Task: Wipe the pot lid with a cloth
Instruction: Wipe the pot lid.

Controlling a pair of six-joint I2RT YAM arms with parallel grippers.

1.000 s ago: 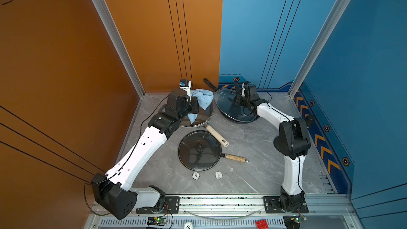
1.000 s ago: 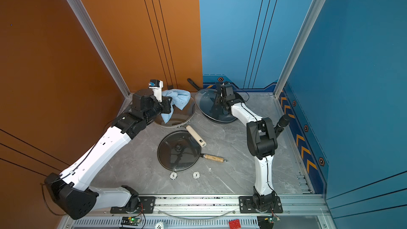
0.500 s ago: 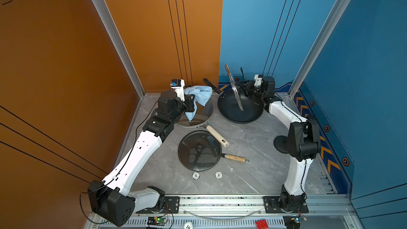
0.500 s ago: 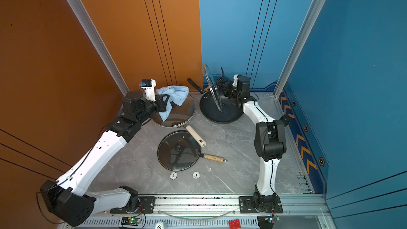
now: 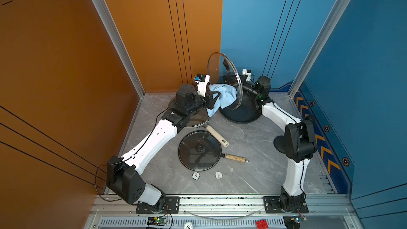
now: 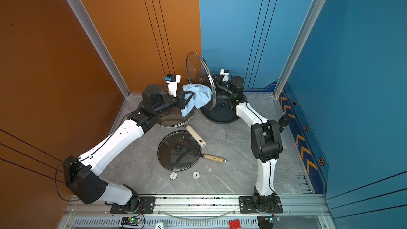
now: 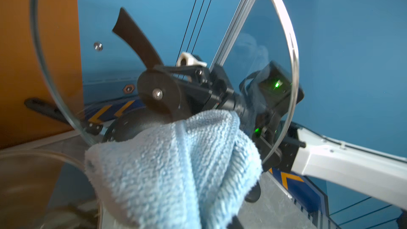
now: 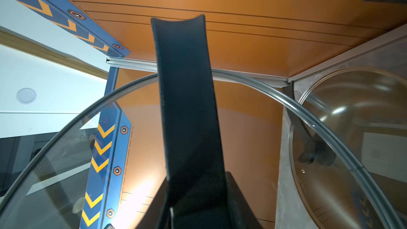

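The pot lid [image 5: 217,69], glass and so judged stiff, slippery and breakable, is being held upright on edge above a black pan [image 5: 240,115] at the back of the desk [image 5: 253,150]. Its black handle [image 8: 187,106] is being clamped in the right jaws, likely the safest hold. The cloth [image 5: 222,94], soft and light, is being pinched in a bunch by the left jaws and appears pressed against the lid's lower face.

three pans [image 5: 240,115], three lids [image 5: 218,69], one cloth [image 5: 224,94], two tokens [image 5: 195,175]
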